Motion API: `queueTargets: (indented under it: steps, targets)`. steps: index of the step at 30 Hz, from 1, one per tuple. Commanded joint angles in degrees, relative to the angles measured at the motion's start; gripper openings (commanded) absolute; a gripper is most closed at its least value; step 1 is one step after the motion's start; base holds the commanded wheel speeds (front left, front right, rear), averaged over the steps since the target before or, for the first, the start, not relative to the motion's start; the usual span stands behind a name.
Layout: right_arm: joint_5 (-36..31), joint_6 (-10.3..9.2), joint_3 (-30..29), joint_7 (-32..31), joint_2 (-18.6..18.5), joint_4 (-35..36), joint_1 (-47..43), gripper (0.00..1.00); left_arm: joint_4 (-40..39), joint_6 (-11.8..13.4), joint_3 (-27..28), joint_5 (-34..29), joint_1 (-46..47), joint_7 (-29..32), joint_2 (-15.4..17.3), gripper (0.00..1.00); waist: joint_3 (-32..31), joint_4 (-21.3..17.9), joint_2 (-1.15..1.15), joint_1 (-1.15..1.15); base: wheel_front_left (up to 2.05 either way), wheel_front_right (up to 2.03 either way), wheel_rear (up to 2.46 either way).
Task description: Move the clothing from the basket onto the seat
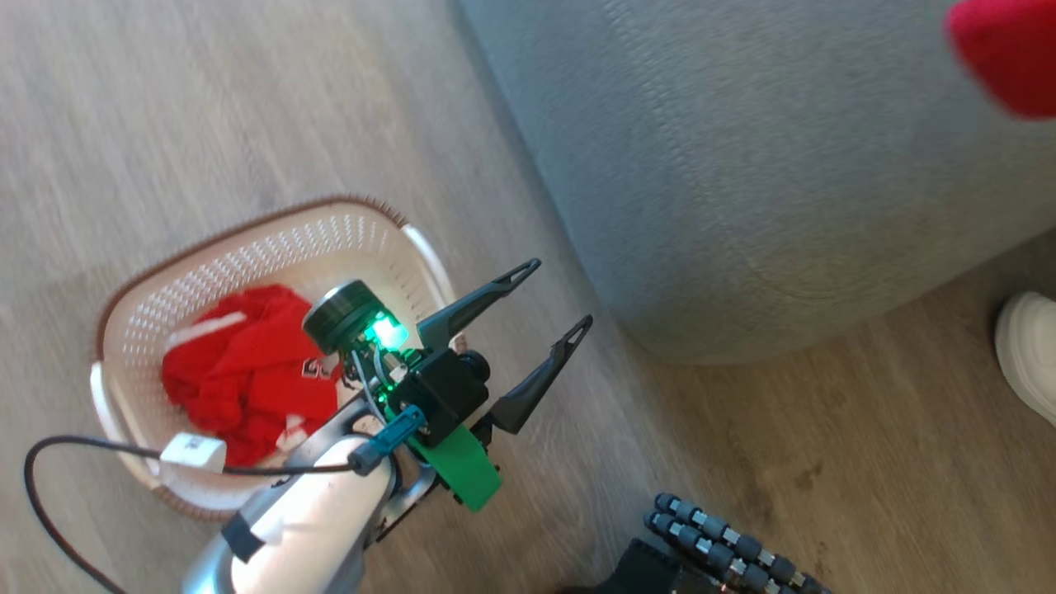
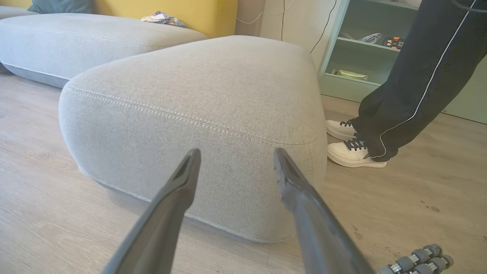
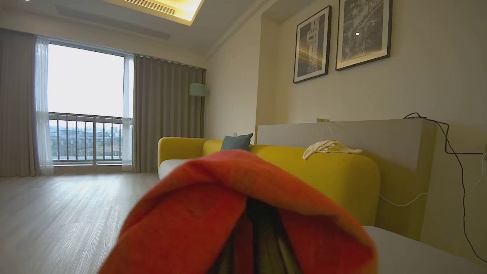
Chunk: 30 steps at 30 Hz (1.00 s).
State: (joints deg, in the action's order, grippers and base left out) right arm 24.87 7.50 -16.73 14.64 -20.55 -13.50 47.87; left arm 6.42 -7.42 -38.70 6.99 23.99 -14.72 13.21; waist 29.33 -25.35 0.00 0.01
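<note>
One red garment (image 3: 243, 213) is draped over and pinched in the right claw (image 3: 262, 243), whose dark fingers are pressed together under the fabric. In the head view the same cloth is seen at the upper right corner, over the grey seat (image 1: 784, 165); its height above the cushion cannot be told. The rest of the clothing (image 1: 239, 371) is heaped in the basket (image 1: 272, 239), which stands on the floor (image 1: 206, 99) near the seat's rounded corner. The left claw (image 1: 562, 292) is spread wide and holds nothing. It is poised just beside the basket's rim with its fingers aimed at the seat's side.

The step in hand is judged to be the delivery of the held garment. It would be done best if the cloth were carried well in from the rounded edge, where the top is flat, and lowered until its hanging folds are borne by the cushion. Only then should the fingers be parted. The claw should be drawn straight up afterwards, since loose fabric is easily dragged back by a sideways pull. A wide berth should be given to the person's white shoe (image 1: 1027, 346) on the floor near the seat.
</note>
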Motion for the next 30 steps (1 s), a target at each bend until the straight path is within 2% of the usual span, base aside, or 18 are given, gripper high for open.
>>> queueTargets:
  steps: [1,7,9,10,14,21,30]
  targets:
    - [1.12,-0.01,-0.85,0.36,-2.61,-0.75,3.25,0.00,-2.08,-0.07,1.14,-0.12,1.70,-0.28,0.83,1.00,2.22,1.88,0.00,-0.01,0.00,0.00,0.00]
    - [1.85,-0.01,-1.64,0.36,-6.99,-14.18,13.20,0.00,-2.70,-0.07,0.57,-0.15,3.74,-0.28,2.01,1.00,5.72,4.33,0.00,-0.01,0.00,0.00,0.00]
    - [1.65,-0.01,-2.09,0.36,-7.65,-18.84,16.04,0.00,-2.84,-0.07,0.42,-0.22,4.33,-0.28,2.25,1.00,6.90,5.07,0.00,-0.01,0.00,0.00,0.00]
    - [1.65,-0.01,-2.09,0.36,-7.65,-18.84,16.04,0.00,-2.84,-0.07,0.42,-0.22,4.33,-0.28,2.25,1.00,6.90,5.07,0.00,-0.01,0.00,0.00,0.00]
    - [-1.36,-0.01,-1.08,0.12,-9.01,-28.54,20.17,0.00,-2.92,-0.07,-0.44,-0.61,5.55,-0.28,2.82,1.00,9.03,6.42,0.00,-0.01,0.00,0.00,0.00]
    - [-3.64,-0.01,-1.88,-3.28,-8.29,-44.32,25.51,0.00,-2.69,-0.07,-0.89,-0.62,7.13,-0.28,2.99,1.00,11.64,8.30,0.00,-0.01,0.00,0.00,0.00]
    - [-6.15,-0.01,0.60,-5.81,-7.25,-54.98,27.53,0.00,-2.86,-0.07,-0.62,-0.91,8.15,-0.28,2.63,1.00,13.40,9.78,0.00,-0.01,0.00,0.00,0.00]
